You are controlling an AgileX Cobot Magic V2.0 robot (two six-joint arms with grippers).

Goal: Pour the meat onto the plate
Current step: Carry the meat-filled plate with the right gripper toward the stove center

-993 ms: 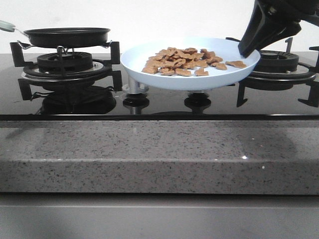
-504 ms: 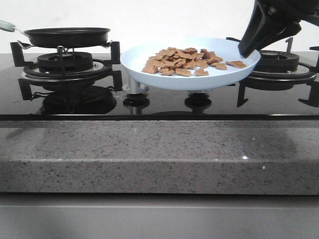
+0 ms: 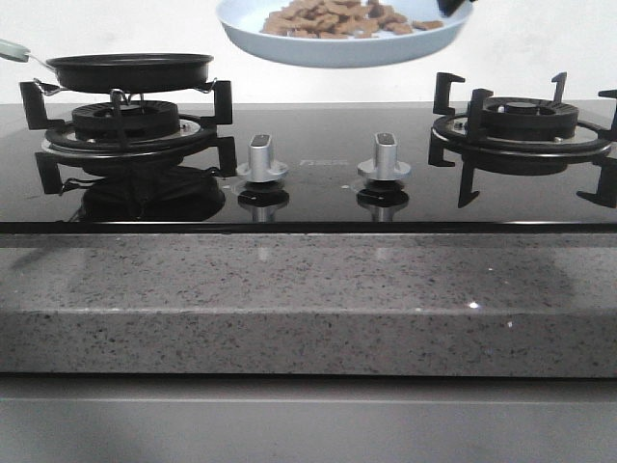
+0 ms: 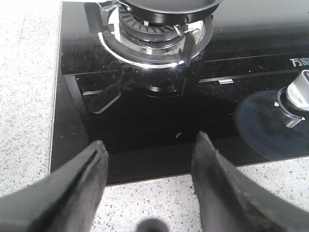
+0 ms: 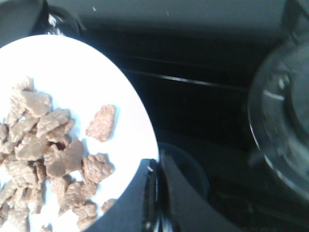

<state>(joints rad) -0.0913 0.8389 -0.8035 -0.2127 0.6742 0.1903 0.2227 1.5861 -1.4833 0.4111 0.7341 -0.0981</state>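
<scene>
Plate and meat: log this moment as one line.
plate: lifted above stove | meat: on plate | right gripper: pinching rim | left gripper: open, empty

The right hand [image 5: 157, 193] is closed on the rim of the plate [image 5: 130, 111], its two dark fingers pinched together with the plate's edge between them. In the front view only a dark sliver of this hand [image 3: 455, 5] shows at the plate's right edge. The left hand [image 4: 149, 169] hangs apart from the plate, its two dark fingers [image 4: 77, 188] spread wide with nothing between them.
</scene>
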